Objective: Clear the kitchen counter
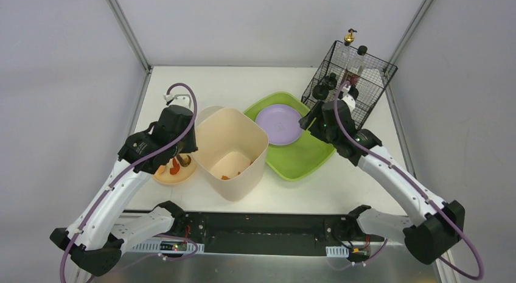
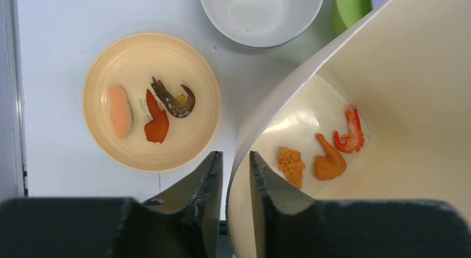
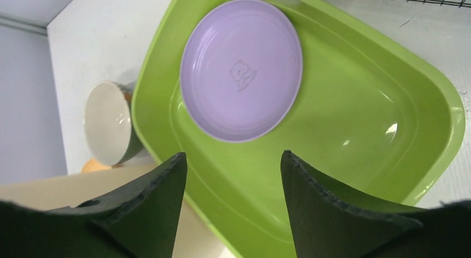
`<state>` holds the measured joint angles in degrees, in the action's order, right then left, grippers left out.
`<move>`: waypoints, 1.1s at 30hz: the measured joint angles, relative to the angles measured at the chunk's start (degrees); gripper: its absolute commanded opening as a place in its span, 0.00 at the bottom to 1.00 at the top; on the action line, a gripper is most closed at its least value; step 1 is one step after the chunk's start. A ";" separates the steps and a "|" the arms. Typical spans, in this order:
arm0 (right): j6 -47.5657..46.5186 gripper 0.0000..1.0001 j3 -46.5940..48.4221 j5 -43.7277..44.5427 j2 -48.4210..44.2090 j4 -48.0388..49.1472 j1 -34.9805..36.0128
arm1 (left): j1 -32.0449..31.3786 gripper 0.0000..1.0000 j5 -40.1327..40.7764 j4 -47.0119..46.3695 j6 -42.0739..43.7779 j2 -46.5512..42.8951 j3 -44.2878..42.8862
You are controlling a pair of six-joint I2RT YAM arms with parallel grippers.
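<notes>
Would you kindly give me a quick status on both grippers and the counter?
Left gripper narrow over bin rim, grip unclear. Right gripper open above green tray. Kitchen counter not cleared: cream plate holds three food pieces; bowl nearby.

**A:** How many dishes?

**B:** Three. One purple plate point(image 1: 278, 123) sits mid-frame in the overhead view. One beige plate point(image 2: 111, 58) is at the left of the left wrist view, and one white bowl point(image 2: 261, 16) is at its top edge.

**A:** And food?

**B:** Six food pieces point(image 2: 120, 111): three on the beige plate, three inside the single cream bin point(image 2: 400, 75) at right.

**A:** Other containers?

**B:** One green tray point(image 1: 304, 158). One wire basket point(image 1: 371, 91) at upper right, with two bottle tops point(image 1: 350, 36) showing. All on one kitchen counter point(image 1: 225, 82).
</notes>
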<state>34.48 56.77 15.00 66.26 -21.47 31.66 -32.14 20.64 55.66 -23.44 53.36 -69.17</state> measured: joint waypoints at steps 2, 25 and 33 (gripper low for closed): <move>-0.42 0.65 0.07 0.37 -2.75 -1.16 1.64 | 0.00 0.40 0.11 -0.22 0.02 0.00 0.00; -5.57 0.67 5.05 9.03 -5.79 -7.61 20.31 | 1.40 0.55 11.21 5.51 0.15 -0.72 -18.49; -6.69 0.67 5.01 8.90 -5.62 -7.30 20.46 | 17.81 0.56 5.40 4.55 0.31 7.21 -19.28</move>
<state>27.79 61.78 23.90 60.64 -28.77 52.12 -14.33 26.04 60.20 -23.14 60.58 -88.44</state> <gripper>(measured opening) 0.672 0.543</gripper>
